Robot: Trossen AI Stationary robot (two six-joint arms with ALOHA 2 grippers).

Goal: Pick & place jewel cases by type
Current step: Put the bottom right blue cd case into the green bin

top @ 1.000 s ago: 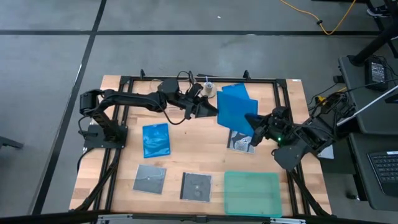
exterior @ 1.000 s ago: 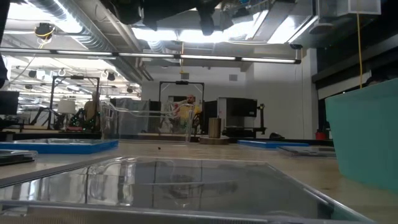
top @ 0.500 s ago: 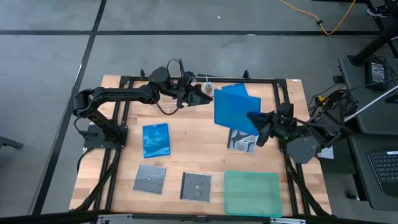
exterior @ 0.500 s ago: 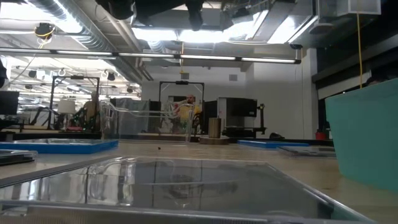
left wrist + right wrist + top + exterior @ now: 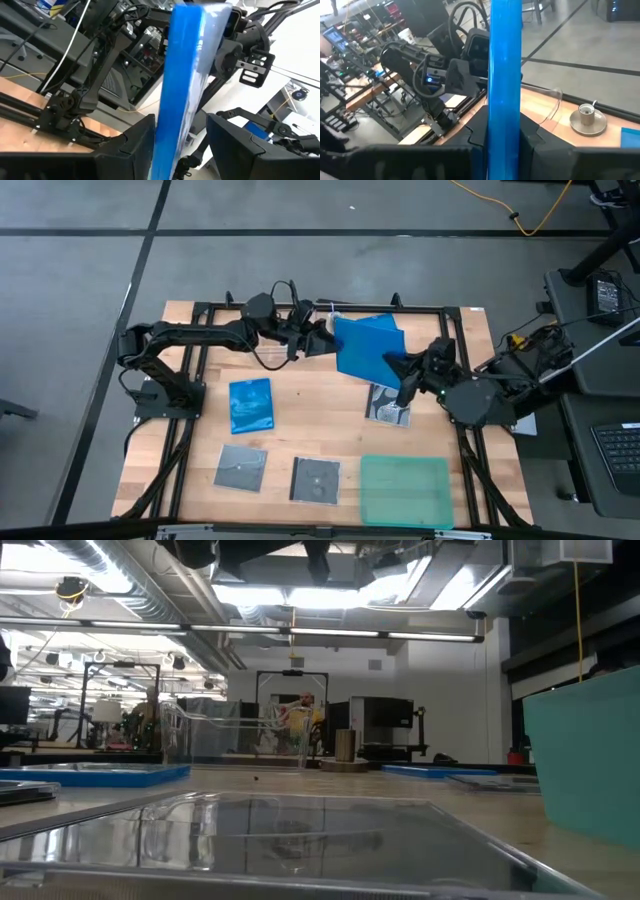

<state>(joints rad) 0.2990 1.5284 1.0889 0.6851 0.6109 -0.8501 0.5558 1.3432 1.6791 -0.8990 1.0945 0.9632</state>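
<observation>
A bright blue jewel case [image 5: 362, 348] hangs above the table's far middle with my right gripper [image 5: 403, 372] shut on it. My left gripper [image 5: 328, 340] is open at the case's left edge. In the left wrist view its fingers [image 5: 132, 147] stand on either side of the case [image 5: 182, 85]. I cannot tell whether one finger touches it. Another blue jewel case [image 5: 250, 405] lies flat left of centre. Three grey-black jewel cases lie flat on the table: two near the front [image 5: 241, 468] [image 5: 316, 479] and one [image 5: 388, 408] partly under the lifted case. My right gripper pinches the blue case's right edge [image 5: 505, 120] between its two fingers. The fingers come nearly level from the table's right side. The case is lifted clear of the table and shows its broad face to the high view.
A teal-green tray [image 5: 405, 490] sits at the front right. A further patch of blue [image 5: 388, 328] shows at the far edge behind the lifted case. A small metal object [image 5: 587, 117] stands there too. A black frame [image 5: 200, 360] runs round the tabletop.
My right gripper has carried the blue case a little toward the table's left and far edges, and its wrist has rolled. My left gripper has drawn toward the far edge and risen slightly. It stays at the case's left edge.
</observation>
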